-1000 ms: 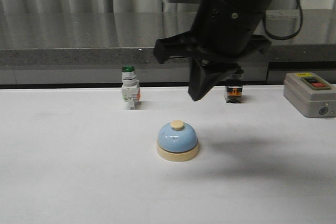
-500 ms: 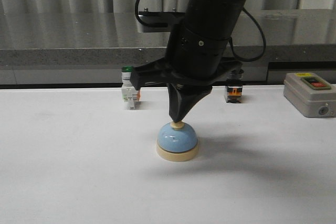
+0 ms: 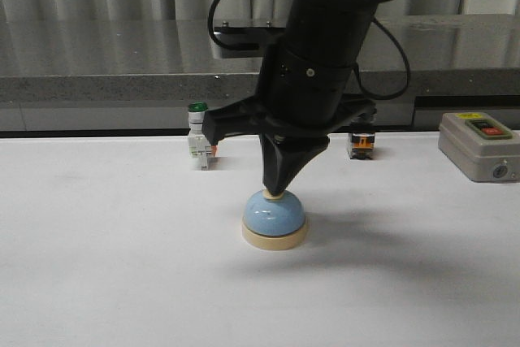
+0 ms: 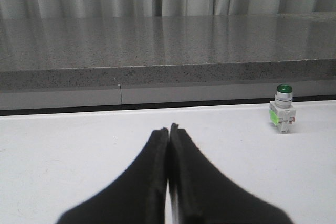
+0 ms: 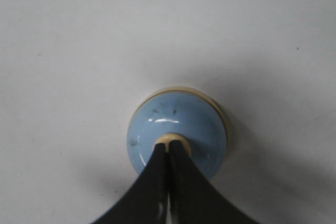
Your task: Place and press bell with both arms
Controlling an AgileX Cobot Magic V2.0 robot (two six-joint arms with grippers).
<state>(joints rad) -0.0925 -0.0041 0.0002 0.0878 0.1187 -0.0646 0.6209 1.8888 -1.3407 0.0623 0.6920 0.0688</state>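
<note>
Your right hand (image 3: 275, 191) is pinched closed, empty, its tip touching the bell (image 3: 275, 219) button. Your left hand (image 4: 168, 132) is closed too, empty, above the bench (image 3: 97, 266).

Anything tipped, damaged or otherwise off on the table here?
Nothing stands out. The bell sits upright on the table with the right gripper shut, tip on its button; the green-capped switch stands upright.

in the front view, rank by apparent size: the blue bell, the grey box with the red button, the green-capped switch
1. grey box, though it is cut off by the frame edge.
2. bell, nearly as big, and nearer the camera, so the top two are unsure.
3. green-capped switch, clearly smallest.
</note>
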